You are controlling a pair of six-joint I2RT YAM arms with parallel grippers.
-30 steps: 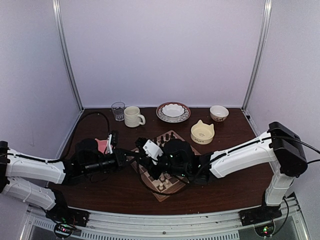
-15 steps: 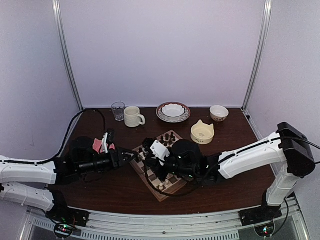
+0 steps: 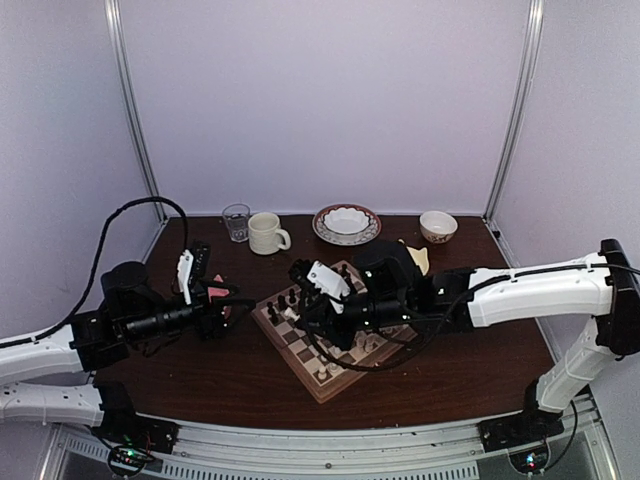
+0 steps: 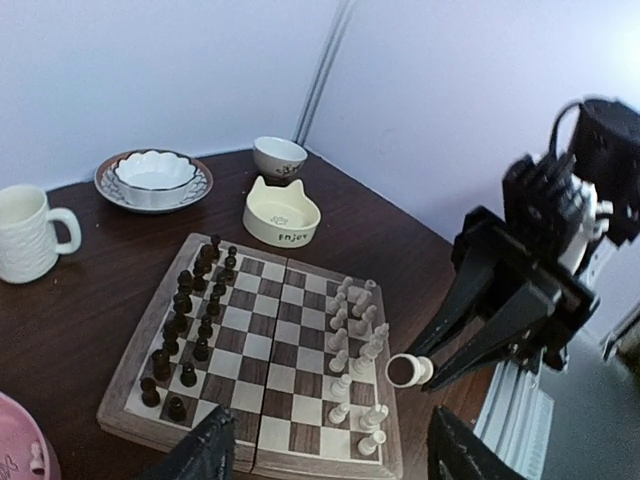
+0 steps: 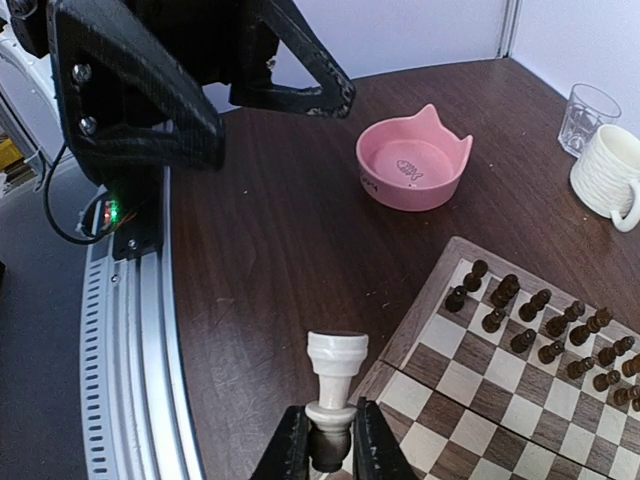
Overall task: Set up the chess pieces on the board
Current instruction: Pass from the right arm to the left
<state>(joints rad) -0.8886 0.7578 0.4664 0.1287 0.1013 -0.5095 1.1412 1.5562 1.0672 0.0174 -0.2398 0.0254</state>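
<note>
The board (image 3: 345, 352) lies mid-table, seen also in the left wrist view (image 4: 283, 330) and the right wrist view (image 5: 470, 390). Cream chess pieces (image 4: 355, 320) stand in two rows along one side, dark pieces (image 4: 190, 320) along the other. My right gripper (image 5: 332, 450) is shut on one cream piece (image 5: 337, 370), pinched at its narrow end. That piece (image 4: 405, 370) hangs over the board's rim, its dark felt base facing the left arm. My left gripper (image 4: 335, 460) is open and holds nothing, back from the board on the left (image 3: 228, 305).
A pink cat bowl (image 5: 413, 165) sits left of the board. At the back are a glass (image 3: 236, 220), a white mug (image 3: 265, 233), a plate with a bowl (image 3: 346, 222) and a small bowl (image 3: 437, 226). A cream cat bowl (image 4: 282, 212) stands behind the board.
My left gripper has opened and pulled back to the left, away from the board. The right arm has lifted and moved a little to the right over the board, still holding the cream piece.
</note>
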